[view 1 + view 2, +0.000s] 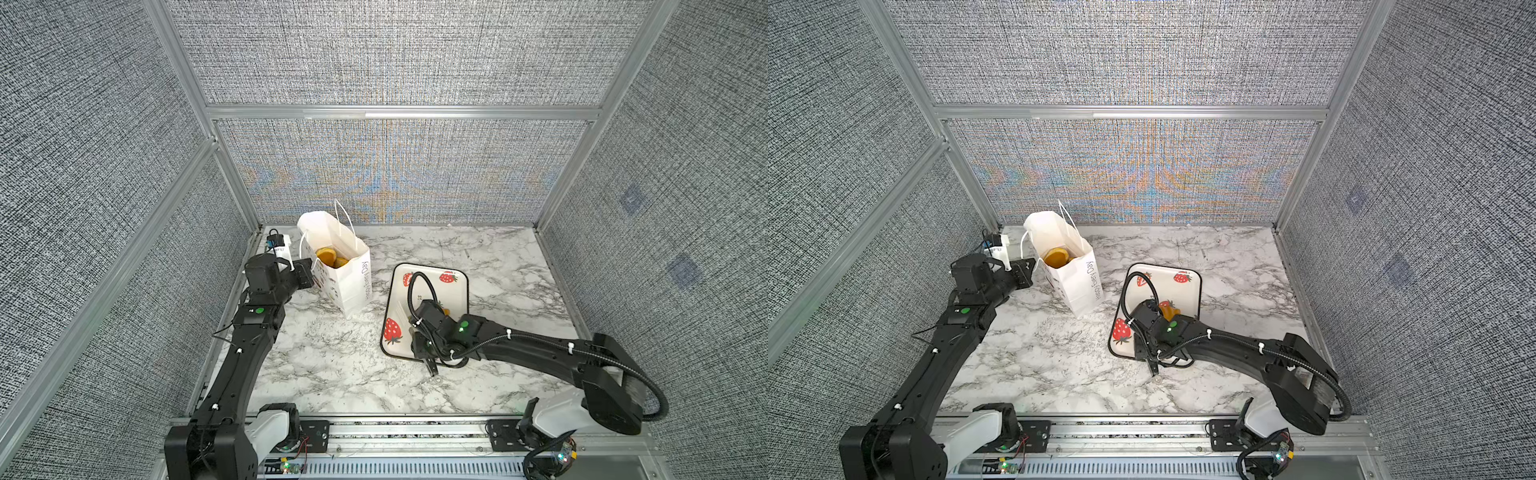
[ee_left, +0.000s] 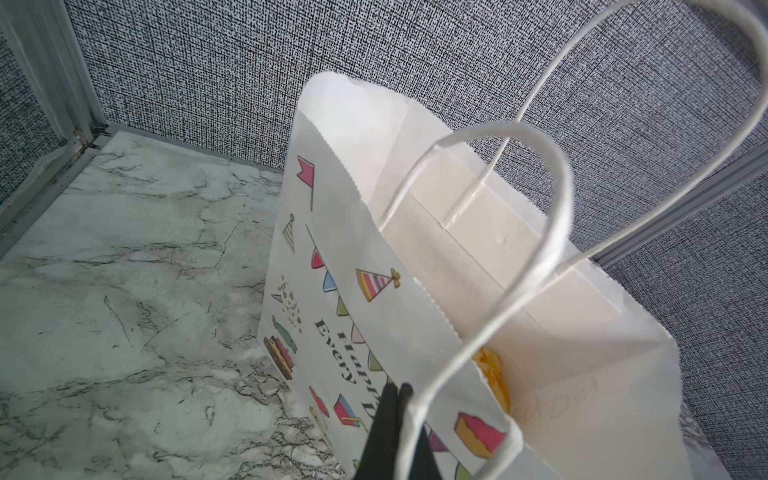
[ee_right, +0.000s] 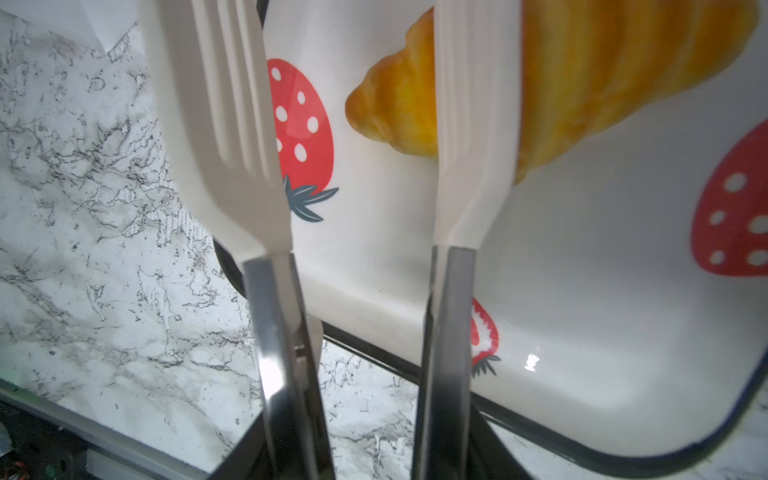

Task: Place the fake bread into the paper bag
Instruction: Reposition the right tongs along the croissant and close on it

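Your marble bench (image 1: 332, 365) carries the paper bag (image 1: 353, 286) standing near its far left corner; the strawberry tray (image 1: 453, 299) lies right of centre.

free: marble tabletop (image 1: 332, 365) between paper bag (image 1: 349, 286) and strawberry tray (image 1: 453, 291) | blocked: cord handles (image 2: 498, 132) arch over its mouth; right arm (image 1: 519, 345) with tongs (image 3: 224, 124) overhangs tray's near half

The paper bag (image 1: 349, 286) is stood far left on the table (image 1: 498, 257), pastries (image 1: 326, 257) inside; the tray (image 1: 451, 295) is set to its right, a croissant (image 3: 623, 70) on it, tongs (image 3: 224, 124) above.

Grey woven walls (image 1: 395, 54), marble tabletop (image 1: 332, 365), aluminium frame (image 1: 399, 112)
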You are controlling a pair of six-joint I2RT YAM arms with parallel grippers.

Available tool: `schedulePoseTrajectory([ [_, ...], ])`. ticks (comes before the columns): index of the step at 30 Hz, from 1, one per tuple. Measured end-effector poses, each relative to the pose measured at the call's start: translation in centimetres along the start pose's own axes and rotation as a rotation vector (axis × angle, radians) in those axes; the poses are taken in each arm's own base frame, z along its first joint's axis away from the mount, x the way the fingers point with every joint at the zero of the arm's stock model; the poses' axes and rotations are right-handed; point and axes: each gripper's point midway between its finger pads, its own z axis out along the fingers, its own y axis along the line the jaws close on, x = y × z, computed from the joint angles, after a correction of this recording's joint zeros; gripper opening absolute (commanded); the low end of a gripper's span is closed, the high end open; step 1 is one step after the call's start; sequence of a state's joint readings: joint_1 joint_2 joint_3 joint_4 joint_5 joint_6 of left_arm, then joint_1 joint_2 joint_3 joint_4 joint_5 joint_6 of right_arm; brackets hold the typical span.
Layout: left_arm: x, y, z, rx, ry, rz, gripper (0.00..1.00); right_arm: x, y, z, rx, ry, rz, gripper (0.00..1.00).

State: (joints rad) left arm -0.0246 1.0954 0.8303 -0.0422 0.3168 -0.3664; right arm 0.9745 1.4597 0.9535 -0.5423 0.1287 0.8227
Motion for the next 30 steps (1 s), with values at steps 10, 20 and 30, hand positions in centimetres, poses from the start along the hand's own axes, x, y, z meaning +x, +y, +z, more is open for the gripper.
schedulePoseTrajectory([
  [10, 0.0, 0.0, 0.0, 0.000, 0.000, 0.000, 0.00, 0.5, -3.1, -2.8, 0.059, -0.020, 0.006, 0.50],
  [20, -0.1, -0.1, -0.1, 0.002, -0.004, 0.001, 0.00, 1.4, -5.2, -6.0, 0.060, -0.029, 0.061, 0.50],
  [30, -0.1, -0.2, -0.2, 0.006, -0.005, 0.002, 0.00, 2.5, -7.7, -7.6, 0.142, -0.015, 0.171, 0.51],
])
